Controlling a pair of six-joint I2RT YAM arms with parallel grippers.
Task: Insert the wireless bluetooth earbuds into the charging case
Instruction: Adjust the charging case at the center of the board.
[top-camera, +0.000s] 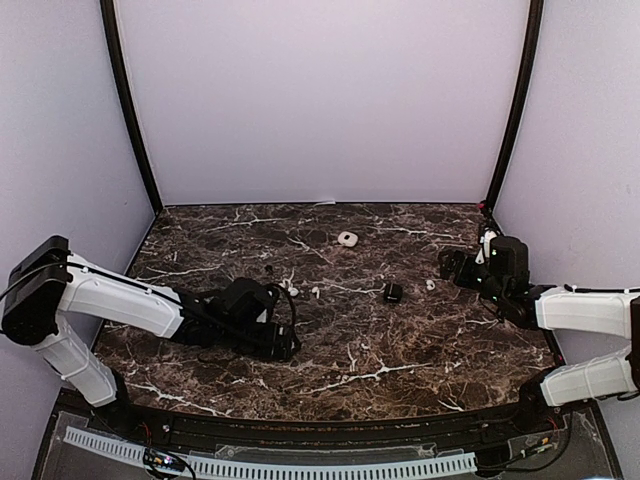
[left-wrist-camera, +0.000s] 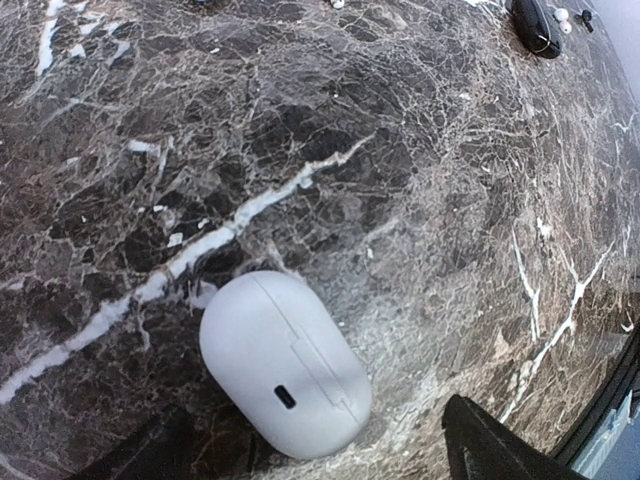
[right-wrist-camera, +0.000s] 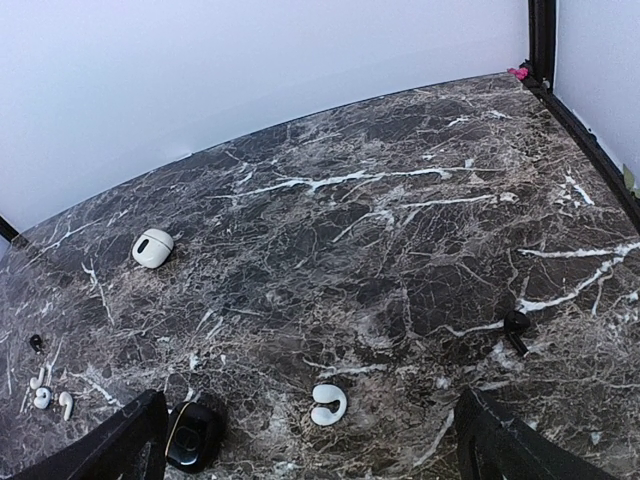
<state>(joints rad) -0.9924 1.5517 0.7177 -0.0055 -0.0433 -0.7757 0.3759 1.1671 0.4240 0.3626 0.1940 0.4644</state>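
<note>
Spread wide at the left gripper (left-wrist-camera: 312, 420), dark fingers in the two bottom corners of the left wrist view, clamped on nothing, straddling a white charging case (left-wrist-camera: 285, 365). Flat on the marble table (left-wrist-camera: 400, 150), lid shut, port end toward the camera, close to the finger at that view's left; touching or not, cannot tell. Hidden under that gripper in the top view. Likewise apart at the right gripper (right-wrist-camera: 312, 405), raised well above the table's right side, holding nothing. Between its fingers, close in: a hook-shaped white earbud (right-wrist-camera: 328, 404) loose on the marble, and just beside the finger at the view's left a black case (right-wrist-camera: 195, 435), the two near but apart. Out to the right, beyond the other finger, a black earbud (right-wrist-camera: 517, 325) lying alone. Farther out, toward the back wall (right-wrist-camera: 250, 80), a second white case (right-wrist-camera: 152, 247), well apart from everything else. At the far left edge of the right wrist view, a small cluster of white earbuds (right-wrist-camera: 48, 395), stems visible, loose on the marble; in the top view, just beside the left gripper, between it and the black case.
</note>
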